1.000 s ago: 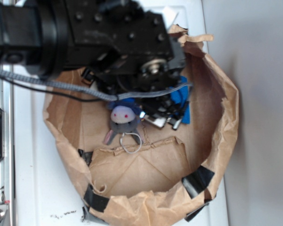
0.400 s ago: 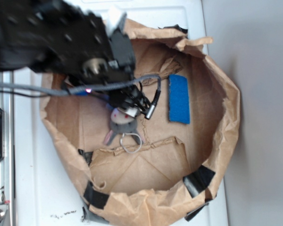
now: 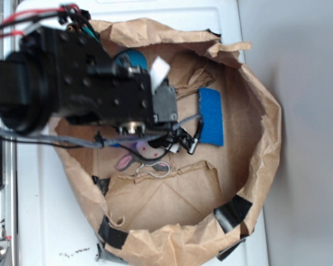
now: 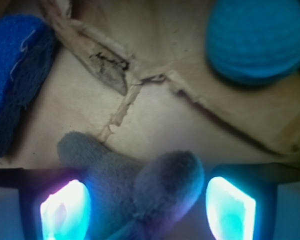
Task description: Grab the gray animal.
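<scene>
Torn brown paper bag (image 3: 255, 127) lies open on the white surface, its floor holding everything. Black arm covers the left half of the bag. Gripper (image 4: 147, 207) is open — glowing pads (image 4: 65, 210) either side of the gray animal (image 4: 140, 192), legs between the jaws, not clamped. Blue pad (image 3: 211, 116) lies just right of the gripper; teal ball (image 4: 257, 40) sits beyond. Key ring (image 3: 154, 169) lies below the toy.
</scene>
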